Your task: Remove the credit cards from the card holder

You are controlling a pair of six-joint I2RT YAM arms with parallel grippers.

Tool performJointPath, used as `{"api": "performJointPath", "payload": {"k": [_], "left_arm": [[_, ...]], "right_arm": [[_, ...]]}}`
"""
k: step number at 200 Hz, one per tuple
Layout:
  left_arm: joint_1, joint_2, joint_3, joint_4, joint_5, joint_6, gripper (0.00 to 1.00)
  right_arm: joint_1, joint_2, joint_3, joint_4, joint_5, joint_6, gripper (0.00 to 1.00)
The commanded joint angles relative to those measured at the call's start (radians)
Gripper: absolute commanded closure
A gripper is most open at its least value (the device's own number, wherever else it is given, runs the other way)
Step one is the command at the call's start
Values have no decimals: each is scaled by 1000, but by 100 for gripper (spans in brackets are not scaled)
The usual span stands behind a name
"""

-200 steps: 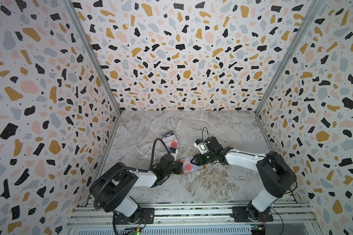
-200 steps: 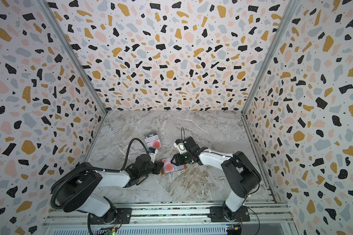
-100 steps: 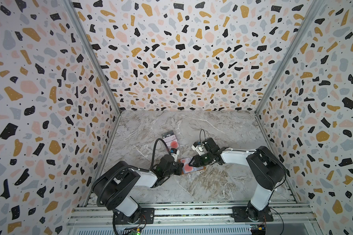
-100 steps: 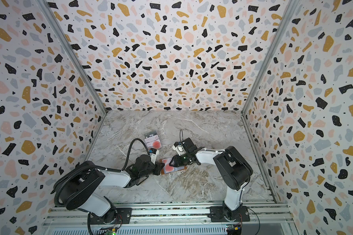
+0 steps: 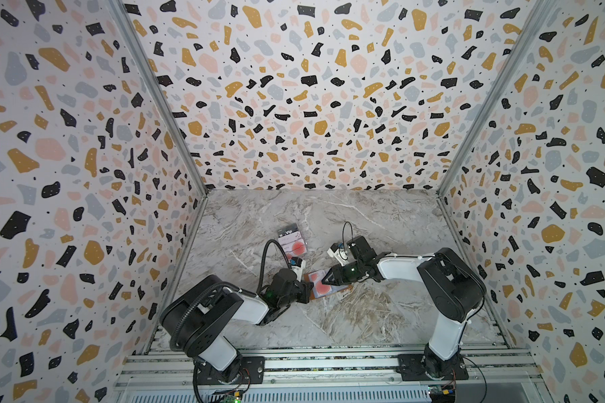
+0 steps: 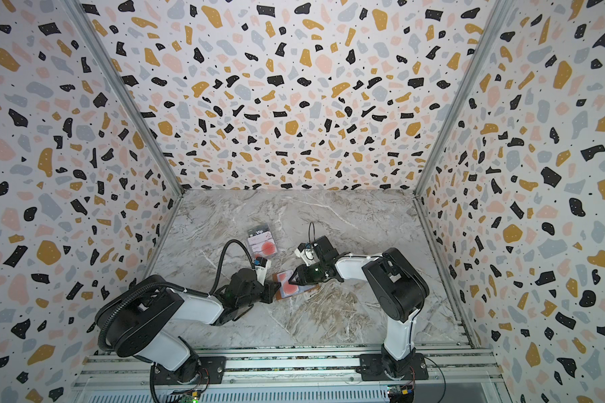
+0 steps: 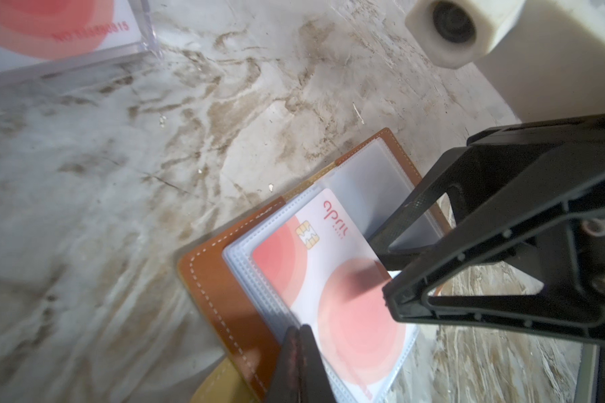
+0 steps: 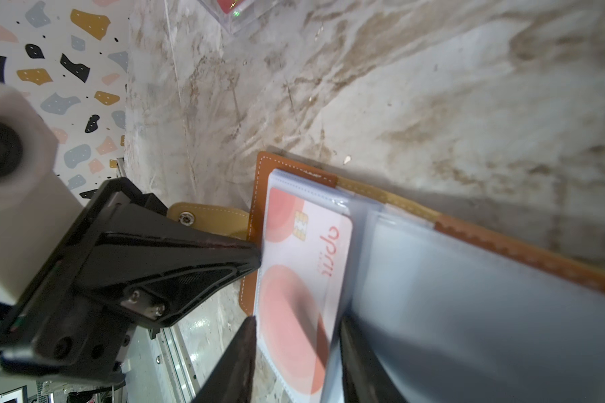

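Observation:
The tan leather card holder (image 5: 343,290) (image 6: 308,291) lies open on the marble floor between both arms. In its top clear sleeve sits a white credit card with red circles (image 7: 329,279) (image 8: 304,261). My left gripper (image 5: 310,292) (image 7: 299,329) is shut, its tip pressed on the sleeve edge by the leather cover (image 7: 210,279). From the opposite side, my right gripper (image 5: 323,281) (image 8: 297,322) reaches in with its jaws apart, one finger over the card, the other along the card's inner edge. The snap tab strap (image 8: 206,219) sticks out beside the left gripper.
A clear plastic case (image 5: 292,240) (image 6: 261,240) holding a dark "Vip" card and a white card with a red circle lies just behind the left gripper. Terrazzo-patterned walls enclose the marble floor on three sides, and an aluminium rail (image 5: 329,366) runs along the front.
My left gripper's jaws have closed at the holder's edge. My right arm has swung a little to the left, and its jaws have narrowed over the card.

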Motion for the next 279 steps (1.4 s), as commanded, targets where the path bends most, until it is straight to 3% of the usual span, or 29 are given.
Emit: {"api": "performJointPath", "payload": {"k": [1, 140, 279], "left_arm": [[-3, 28, -30, 33, 11, -10, 94], [-4, 44, -65, 67, -2, -24, 95], [-3, 48, -69, 62, -12, -28, 94]], "right_arm": [[-4, 4, -10, 66, -95, 19, 60], [-39, -4, -64, 230, -260, 98, 63], [-63, -16, -65, 145, -279, 23, 65]]}}
